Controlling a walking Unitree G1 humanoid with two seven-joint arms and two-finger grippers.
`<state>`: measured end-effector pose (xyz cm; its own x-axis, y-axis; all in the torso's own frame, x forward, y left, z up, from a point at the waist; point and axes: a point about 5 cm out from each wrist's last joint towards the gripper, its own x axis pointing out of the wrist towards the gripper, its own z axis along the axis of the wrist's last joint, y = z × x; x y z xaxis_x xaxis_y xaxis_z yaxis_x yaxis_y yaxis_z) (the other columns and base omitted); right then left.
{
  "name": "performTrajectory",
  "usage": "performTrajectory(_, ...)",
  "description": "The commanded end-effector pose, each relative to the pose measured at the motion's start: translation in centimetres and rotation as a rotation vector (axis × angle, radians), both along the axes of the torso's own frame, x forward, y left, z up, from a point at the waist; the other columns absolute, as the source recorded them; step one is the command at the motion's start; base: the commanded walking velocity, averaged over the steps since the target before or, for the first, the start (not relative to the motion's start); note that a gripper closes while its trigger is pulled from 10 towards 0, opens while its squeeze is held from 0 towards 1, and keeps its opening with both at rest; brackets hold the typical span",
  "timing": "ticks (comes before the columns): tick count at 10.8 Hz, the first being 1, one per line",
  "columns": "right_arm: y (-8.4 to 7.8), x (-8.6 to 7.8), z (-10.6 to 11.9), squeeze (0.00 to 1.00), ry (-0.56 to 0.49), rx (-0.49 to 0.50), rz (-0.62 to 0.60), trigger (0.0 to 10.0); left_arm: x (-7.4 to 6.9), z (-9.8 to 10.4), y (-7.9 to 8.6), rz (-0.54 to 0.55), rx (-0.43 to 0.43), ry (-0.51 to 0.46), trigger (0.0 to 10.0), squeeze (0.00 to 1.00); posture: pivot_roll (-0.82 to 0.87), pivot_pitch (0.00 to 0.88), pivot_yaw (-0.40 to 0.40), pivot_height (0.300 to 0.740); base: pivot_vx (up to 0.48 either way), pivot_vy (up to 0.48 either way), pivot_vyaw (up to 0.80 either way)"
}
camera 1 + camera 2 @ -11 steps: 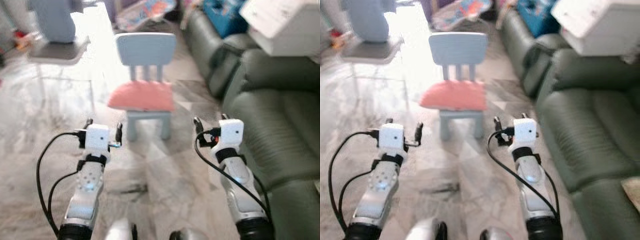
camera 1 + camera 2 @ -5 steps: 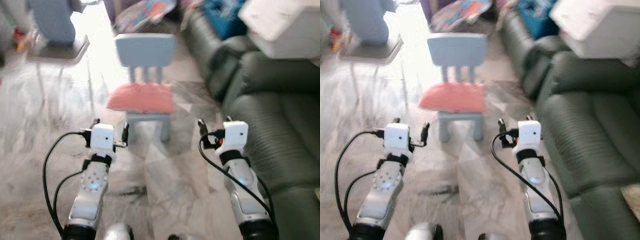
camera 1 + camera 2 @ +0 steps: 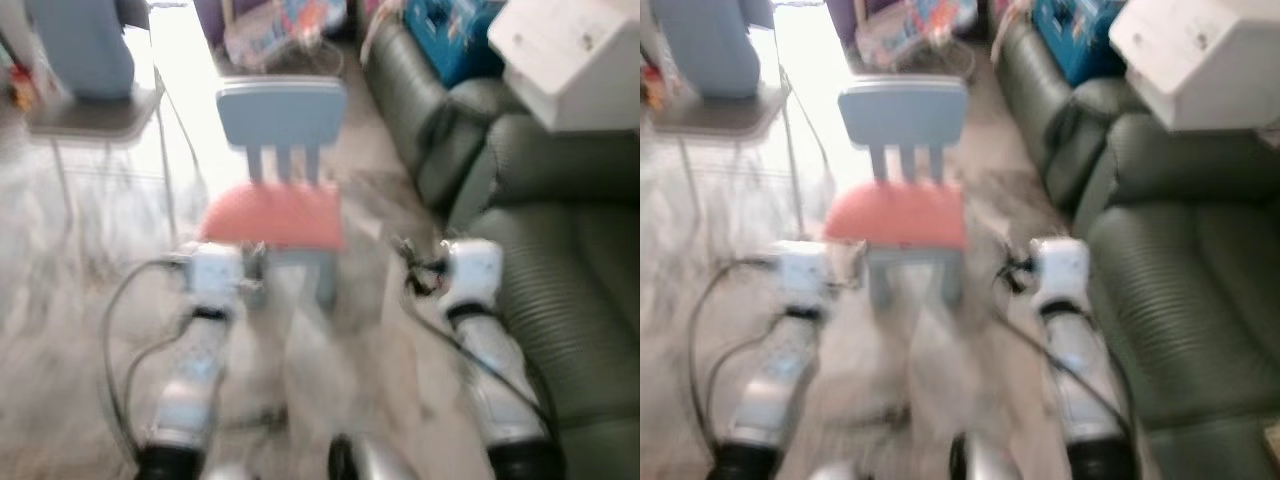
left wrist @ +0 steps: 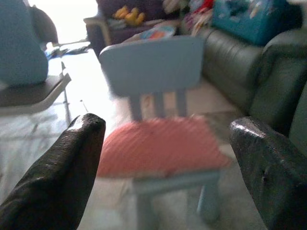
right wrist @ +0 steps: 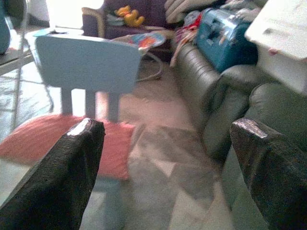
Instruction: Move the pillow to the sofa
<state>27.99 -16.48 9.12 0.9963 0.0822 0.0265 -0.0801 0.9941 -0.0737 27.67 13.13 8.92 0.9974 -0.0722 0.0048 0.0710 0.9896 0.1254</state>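
red pillow (image 3: pixel 270 215) on blue chair (image 3: pixel 283 115)

Floor (image 3: pixel 60 300): pale marbled stone; chair, folding chair and sofa stand on it.
Chair (image 3: pixel 282 112): small, light blue, slatted back, standing on the floor.
Chair seat: carries the pillow (image 3: pixel 272 216), red-orange, flat, covering the seat.
Folding chair (image 3: pixel 90 115): thin legs, dark seat, bearing a blue-grey object (image 3: pixel 78 45).
Sofa (image 3: pixel 560 250): dark green, beside the chair.
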Motion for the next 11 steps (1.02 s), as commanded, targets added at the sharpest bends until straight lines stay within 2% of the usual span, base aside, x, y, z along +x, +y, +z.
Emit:
performTrajectory(1, 0.73, 0.08, 0.48, 0.00, -0.021, 0.010, 0.023, 10.0, 0.06, 0.00, 0.96, 0.037, 0.009, 0.007, 10.0, 0.00, 0.01, 0.099, -0.052, 0.740, 0.364, 0.311, 0.00)
performTrajectory(3, 0.76, 0.10, 0.55, 0.00, -0.026, -0.008, 0.048, 10.0, 0.22, 0.06, 1.08, 0.044, 0.018, 0.005, 10.0, 0.00, 0.01, 0.097, -0.052, 0.740, 0.345, 0.334, 0.00)
performTrajectory(6, 0.95, 0.24, 0.55, 0.00, -0.023, 0.005, 0.045, 10.0, 0.29, 0.11, 1.06, 0.039, 0.027, 0.000, 10.0, 0.00, 0.02, 0.095, -0.053, 0.740, 0.344, 0.335, 0.59)
performTrajectory(11, 0.91, 0.42, 0.00, 0.00, 0.009, -0.029, 0.010, 10.0, 0.17, 0.15, 0.77, 0.018, 0.050, -0.011, 10.0, 0.00, 0.02, 0.096, -0.050, 0.740, 0.427, 0.000, 0.00)
